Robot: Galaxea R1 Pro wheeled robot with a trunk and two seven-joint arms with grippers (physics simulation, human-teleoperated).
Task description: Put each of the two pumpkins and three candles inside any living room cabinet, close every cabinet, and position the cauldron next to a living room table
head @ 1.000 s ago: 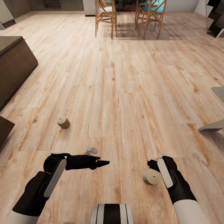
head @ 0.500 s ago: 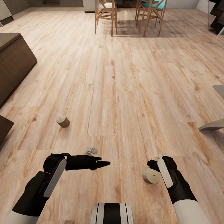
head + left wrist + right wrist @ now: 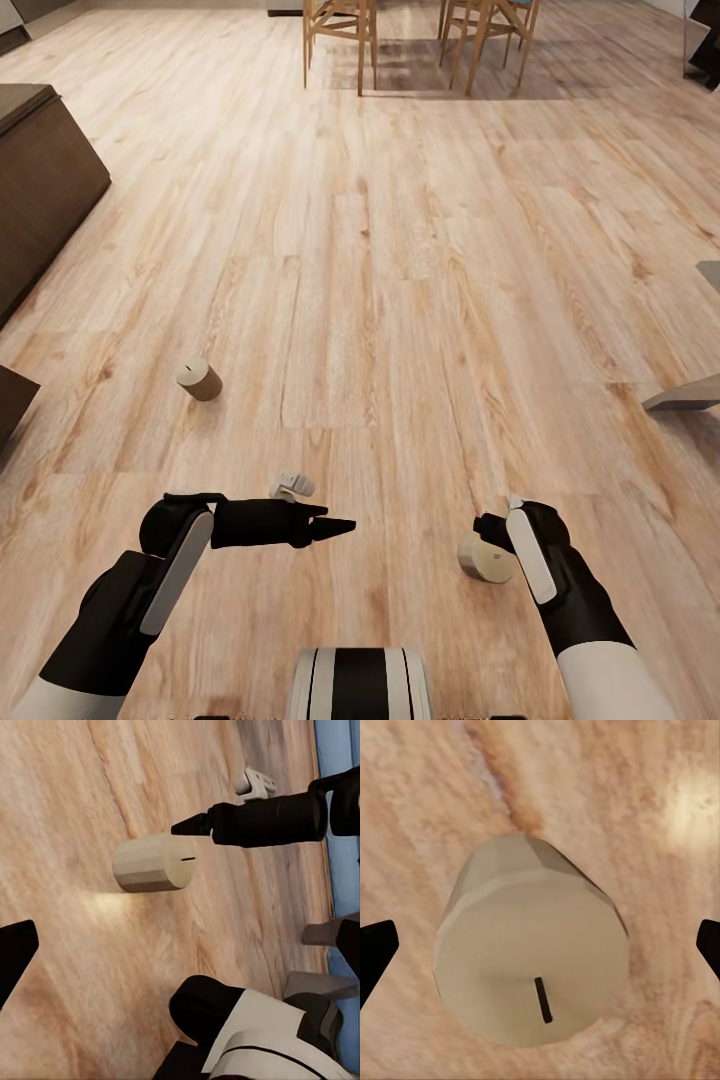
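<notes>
Nothing shifted (camera tilted): candle (image 3: 485,558) touches right end effector (image 3: 492,532).

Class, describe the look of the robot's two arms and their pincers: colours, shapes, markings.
Both arms have white upper sleeves ending in matte black forearms, each bearing a long pale grey strip. The left pincer is black, tapering to slim pointed tips. The right pincer is black too, its tips hard to make out.

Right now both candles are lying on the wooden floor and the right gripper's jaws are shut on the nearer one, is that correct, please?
Not quite: the right gripper has its jaws open, one on each side of the nearer candle, as the right wrist view shows. Both candles do lie on the wooden floor, the other candle farther off.
</notes>
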